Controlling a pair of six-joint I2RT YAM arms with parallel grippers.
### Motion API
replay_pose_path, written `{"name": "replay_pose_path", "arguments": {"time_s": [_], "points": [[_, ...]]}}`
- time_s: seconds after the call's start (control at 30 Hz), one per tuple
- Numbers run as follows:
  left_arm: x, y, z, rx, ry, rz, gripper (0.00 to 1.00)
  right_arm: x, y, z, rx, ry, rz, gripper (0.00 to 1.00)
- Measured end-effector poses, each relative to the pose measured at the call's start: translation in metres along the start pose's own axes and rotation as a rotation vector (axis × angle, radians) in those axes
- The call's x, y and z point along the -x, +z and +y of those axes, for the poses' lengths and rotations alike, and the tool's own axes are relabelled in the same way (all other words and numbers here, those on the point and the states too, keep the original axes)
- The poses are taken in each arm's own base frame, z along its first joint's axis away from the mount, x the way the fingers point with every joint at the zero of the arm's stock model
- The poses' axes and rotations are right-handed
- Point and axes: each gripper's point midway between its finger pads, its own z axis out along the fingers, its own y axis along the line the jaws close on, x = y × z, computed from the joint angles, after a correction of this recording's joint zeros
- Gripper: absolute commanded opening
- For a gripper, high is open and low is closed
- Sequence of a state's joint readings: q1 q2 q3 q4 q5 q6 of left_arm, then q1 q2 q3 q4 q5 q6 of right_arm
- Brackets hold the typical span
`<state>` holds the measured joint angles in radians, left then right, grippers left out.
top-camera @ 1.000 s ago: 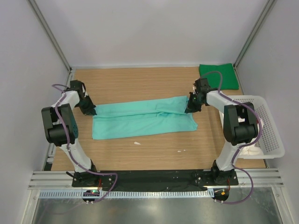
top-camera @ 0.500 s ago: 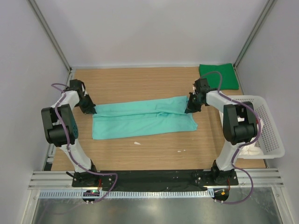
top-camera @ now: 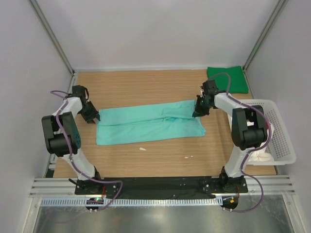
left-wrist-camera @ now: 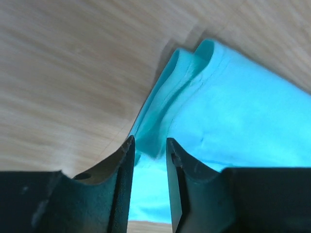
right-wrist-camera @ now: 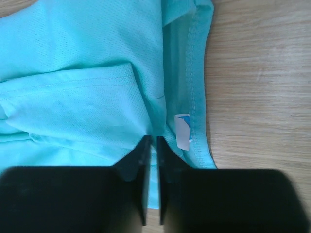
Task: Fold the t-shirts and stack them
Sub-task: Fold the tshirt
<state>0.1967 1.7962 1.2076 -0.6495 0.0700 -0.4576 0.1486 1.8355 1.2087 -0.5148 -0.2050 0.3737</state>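
The mint-teal t-shirt (top-camera: pixel 150 124) lies folded into a long band across the middle of the wooden tabletop (top-camera: pixel 146 87), running from left to right. Plain pale walls close the tabletop in on three sides. A folded dark green t-shirt (top-camera: pixel 227 77) sits in the far right corner, well apart from the band. A white lattice basket (top-camera: pixel 284 141) stands at the right edge with white cloth (top-camera: pixel 265 156) in it. Two small white scraps (top-camera: pixel 143 149) lie on the wood near the band's front edge.

Both arms reach forward and bend inward, one to each end of the band. The left gripper (top-camera: pixel 92 115) is low at the far left corner, its jaws a little apart with a raised fold of the shirt's edge between them. The right gripper (top-camera: pixel 198 110) is down at the far right corner, clenched on the fabric just beside the collar and its small white label (right-wrist-camera: pixel 182 131).
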Motion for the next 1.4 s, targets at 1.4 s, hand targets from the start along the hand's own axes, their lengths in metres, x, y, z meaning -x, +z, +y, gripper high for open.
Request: {"name": "replay_pose_path", "arguments": {"time_s": [1.4], "points": [[-0.035, 0.026, -0.075, -0.225, -0.011, 0.162, 0.03, -0.058, 0.062, 0.198, 0.291, -0.133, 0.160, 0.11]]}}
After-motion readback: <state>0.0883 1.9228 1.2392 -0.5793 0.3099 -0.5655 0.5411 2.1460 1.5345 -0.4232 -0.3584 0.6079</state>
